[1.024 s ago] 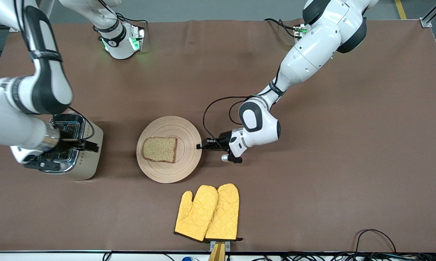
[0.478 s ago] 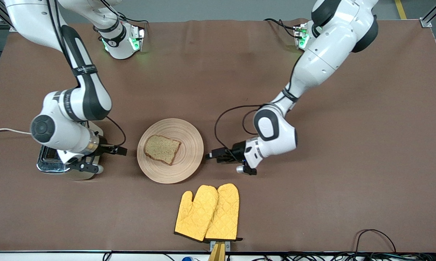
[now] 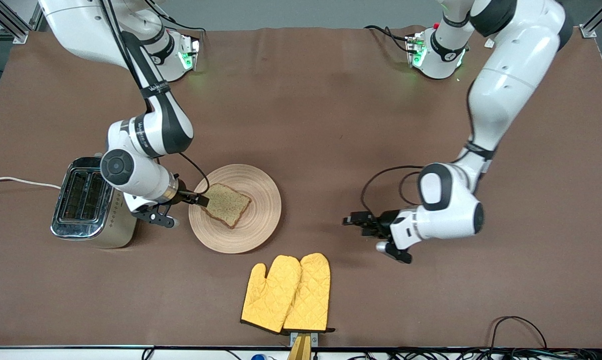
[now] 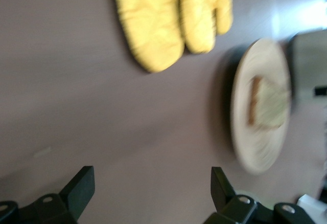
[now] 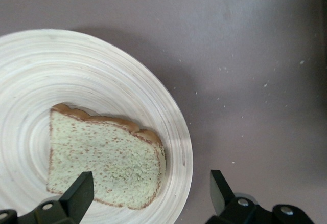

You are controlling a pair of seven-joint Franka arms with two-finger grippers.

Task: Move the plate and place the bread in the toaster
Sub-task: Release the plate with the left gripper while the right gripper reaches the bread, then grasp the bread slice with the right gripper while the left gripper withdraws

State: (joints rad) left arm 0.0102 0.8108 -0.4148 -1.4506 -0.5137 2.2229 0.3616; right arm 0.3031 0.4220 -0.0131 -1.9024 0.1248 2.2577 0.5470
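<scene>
Nearest the front camera: pair of yellow oven mitts [image 3: 286,293] lying flat on the brown table [image 3: 331,115], side by side.

Farther back, plate [image 3: 250,220] near mid-table, bread [image 3: 226,204] lying on it, tilted, toward the plate's toaster side. Toaster [image 3: 88,202] stands just beside the plate, toward the right arm's end, slots up.

Right gripper [image 3: 202,200] well above the plate's edge at the bread's corner, fingers apart, one over the bread.

Left gripper [image 3: 353,220] over bare table toward the left arm's end, well apart from the plate; fingers spread wide, holding nothing.
</scene>
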